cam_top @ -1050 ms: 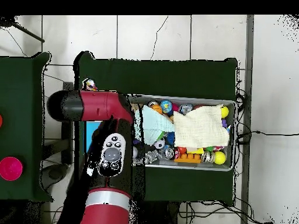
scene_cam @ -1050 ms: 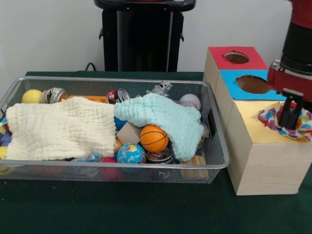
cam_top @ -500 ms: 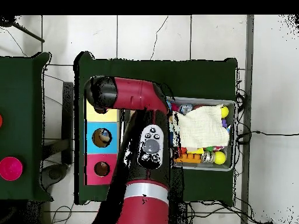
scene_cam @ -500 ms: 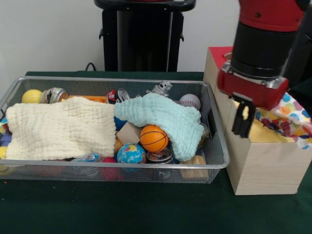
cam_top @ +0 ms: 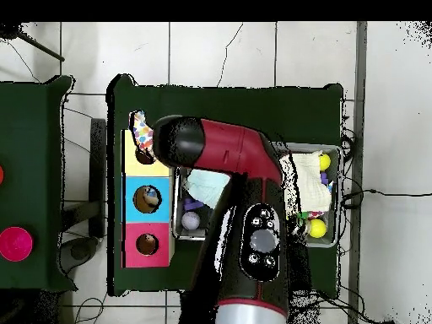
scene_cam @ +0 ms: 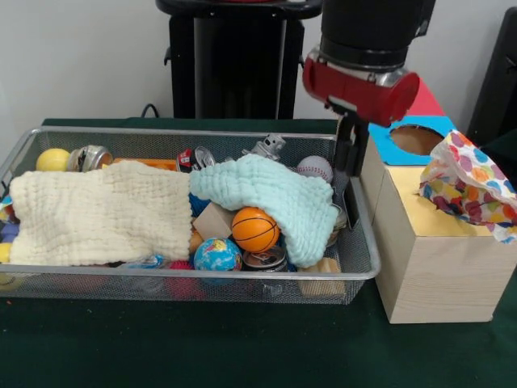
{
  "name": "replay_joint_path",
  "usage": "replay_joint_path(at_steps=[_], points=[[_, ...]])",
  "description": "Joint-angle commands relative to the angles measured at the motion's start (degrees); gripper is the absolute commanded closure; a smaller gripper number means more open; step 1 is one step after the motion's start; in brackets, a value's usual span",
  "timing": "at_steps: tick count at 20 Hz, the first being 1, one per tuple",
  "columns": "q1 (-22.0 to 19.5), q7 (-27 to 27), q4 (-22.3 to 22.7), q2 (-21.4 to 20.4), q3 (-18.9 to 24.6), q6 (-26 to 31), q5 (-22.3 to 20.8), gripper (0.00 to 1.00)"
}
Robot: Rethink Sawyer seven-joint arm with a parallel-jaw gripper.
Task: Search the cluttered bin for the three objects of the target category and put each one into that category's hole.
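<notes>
Arm over the right end of the wire bin, patterned cloth left on the wooden box.

The gripper [scene_cam: 346, 166] is seen hanging above the right end of the wire bin [scene_cam: 242, 284], beside the baseball [scene_cam: 315, 168]; its fingers are closed. A multicoloured cloth [scene_cam: 468, 184] is draped over the yellow top of the wooden box [scene_cam: 436, 267], at its right edge, partly tucked into the opening there. The blue hole [scene_cam: 419, 139] behind it is left uncovered. Inside the bin, a cream cloth [scene_cam: 97, 214] is spread over the left half and a mint cloth [scene_cam: 271, 198] over the right, with a small basketball [scene_cam: 254, 229] and a globe ball [scene_cam: 216, 255] showing at the front edge.
</notes>
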Motion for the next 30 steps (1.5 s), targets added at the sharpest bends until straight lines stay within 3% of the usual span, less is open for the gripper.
replay_joint_path(at_steps=[1,6,14,25,30], points=[[4.5,3.1,12.4,-3.3,4.6,-0.6,-0.7,1.0],[8.0,7.5,8.2,-2.8,1.9,4.5,-0.4,1.0],[9.6,9.3,1.4,-1.9,0.5,12.5,1.1,1.0],[3.4,-0.1,2.8,2.8,4.3,1.1,-1.2,1.0],[3.1,-0.1,1.4,3.6,4.5,1.4,-1.9,1.0]])
